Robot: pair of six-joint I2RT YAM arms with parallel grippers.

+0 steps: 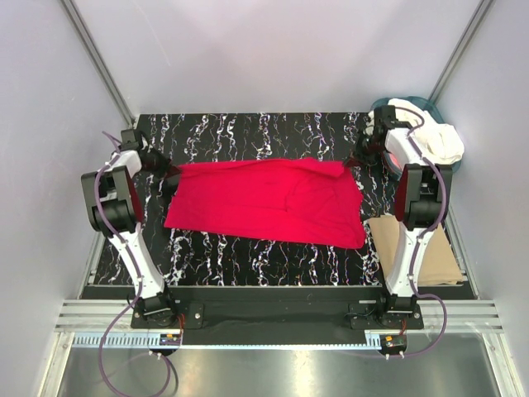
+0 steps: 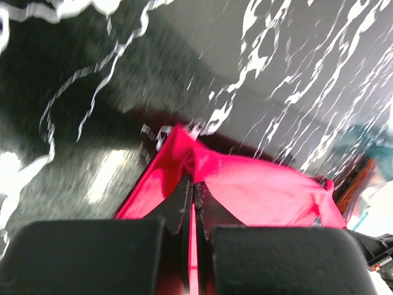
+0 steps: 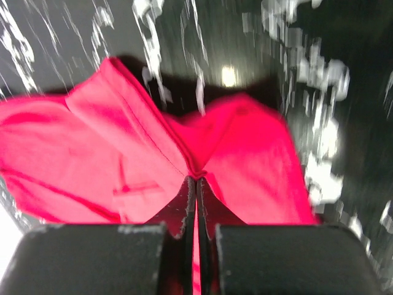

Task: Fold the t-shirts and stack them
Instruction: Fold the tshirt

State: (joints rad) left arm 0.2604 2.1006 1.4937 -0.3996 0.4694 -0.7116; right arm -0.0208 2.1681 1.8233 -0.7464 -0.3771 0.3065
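Red t-shirt [image 1: 269,203] is spread at table [image 1: 223,136] ctr; 10 o'clock corner is pinched by L gripper [image 2: 194,185], 2 o'clock corner by R gripper [image 3: 196,180], both jaws closed on cloth

Black marbled table [image 1: 248,252] carries red t-shirt [image 1: 264,203], cardboard sheet [image 1: 442,260], teal basket [image 1: 426,102].

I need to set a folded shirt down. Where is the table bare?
Bare table: the strip behind the red t-shirt, and the strip between it and the near edge. Crowded: the right side, with cardboard sheet and basket.
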